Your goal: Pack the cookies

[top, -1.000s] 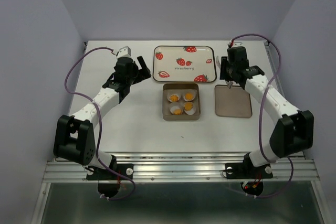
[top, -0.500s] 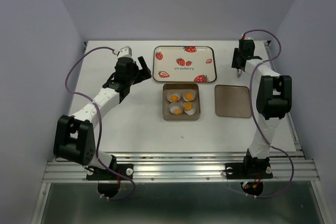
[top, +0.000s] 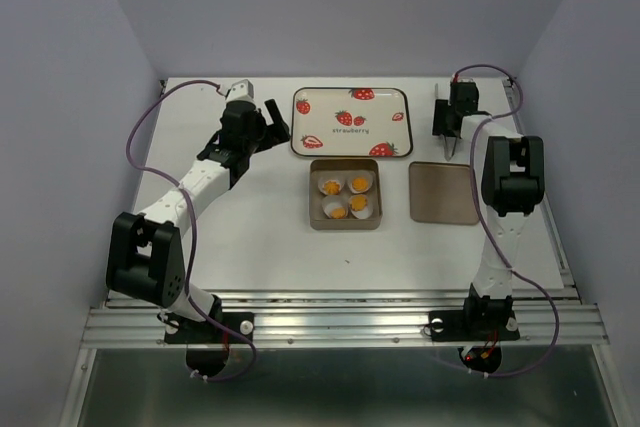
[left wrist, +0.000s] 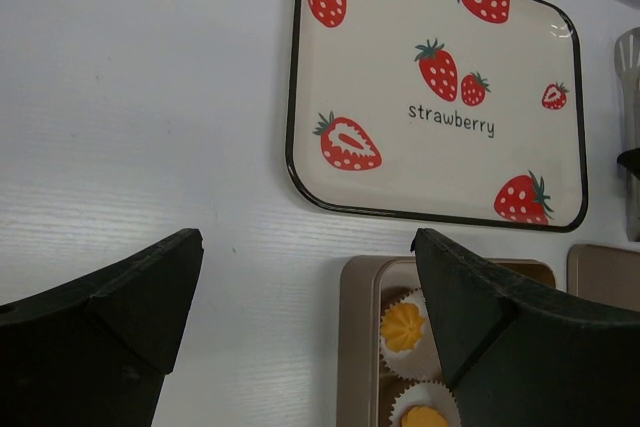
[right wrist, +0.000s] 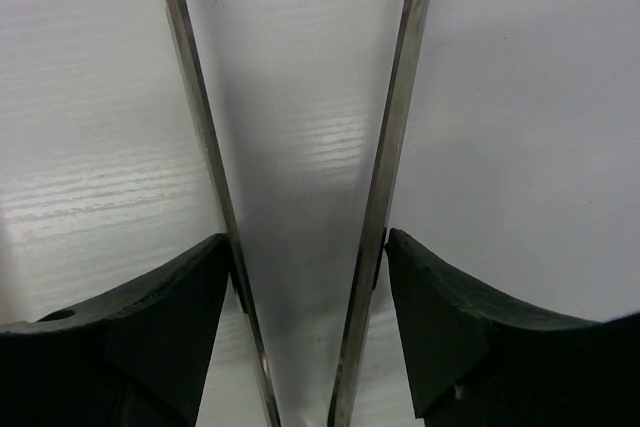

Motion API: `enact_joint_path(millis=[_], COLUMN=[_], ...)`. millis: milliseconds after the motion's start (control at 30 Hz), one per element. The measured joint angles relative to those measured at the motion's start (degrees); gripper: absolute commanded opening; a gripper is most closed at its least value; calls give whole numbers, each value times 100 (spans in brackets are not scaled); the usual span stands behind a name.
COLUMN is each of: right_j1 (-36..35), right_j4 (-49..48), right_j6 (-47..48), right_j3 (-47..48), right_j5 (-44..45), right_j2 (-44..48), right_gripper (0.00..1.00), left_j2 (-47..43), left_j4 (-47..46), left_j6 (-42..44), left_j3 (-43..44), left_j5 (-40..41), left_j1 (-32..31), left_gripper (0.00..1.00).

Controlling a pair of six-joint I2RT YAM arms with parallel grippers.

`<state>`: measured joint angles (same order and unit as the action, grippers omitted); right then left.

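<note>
**Overhead and wrist views of a white table [top: 250,237].** The four cookies [top: 359,184] are seen at the middle of the table. Each is seated in a white fluted paper cup [top: 322,185], and they are set two by two inside an open brown tin [top: 345,226]. A flat brown lid [top: 444,193] is laid just right of the tin, apart from it. A strawberry tray [top: 380,109] is placed just beyond the tin, on its far side.

The left gripper [top: 268,119] is held left of the tray, its fingers spread wide with nothing between them. In the left wrist view the tray [left wrist: 400,162], the left wall of the tin [left wrist: 355,347] and two of the cookies [left wrist: 403,325] are framed by the dark fingers [left wrist: 130,317].

The right gripper [top: 451,134] is positioned at the far right, beyond the lid and right of the tray. In the right wrist view its fingers [right wrist: 470,327] are opening at the outer faces of a pair of metal tongs [right wrist: 392,147], which is between them. The blades converge toward the wrist and splay outward; their tips are cut off by the frame. Only bare table is seen beneath the blades.
</note>
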<state>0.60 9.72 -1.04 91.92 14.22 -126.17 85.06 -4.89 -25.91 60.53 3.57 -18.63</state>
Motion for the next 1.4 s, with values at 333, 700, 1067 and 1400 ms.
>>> enact_joint_path(millis=[333, 700, 1067, 1400], right_j1=[55, -754, -2159, -2159], right_j4=[96, 874, 1965, 1836], right_j6=[345, -743, -1810, -1823], right_j3=[114, -1508, -2638, -2728], right_j5=[-323, -503, -42, 190], right_j2=[136, 3226, 3141, 2747], right_gripper=[100, 100, 80, 50], left_j2=[-4, -328, -916, -1047], left_j4=[2, -26, -87, -133], left_j6=[-4, -83, -153, -227], left_j3=[28, -179, -767, -857], left_j5=[-52, -61, -96, -94], left_j1=[0, -26, -127, -214], left_gripper=[99, 99, 99, 99])
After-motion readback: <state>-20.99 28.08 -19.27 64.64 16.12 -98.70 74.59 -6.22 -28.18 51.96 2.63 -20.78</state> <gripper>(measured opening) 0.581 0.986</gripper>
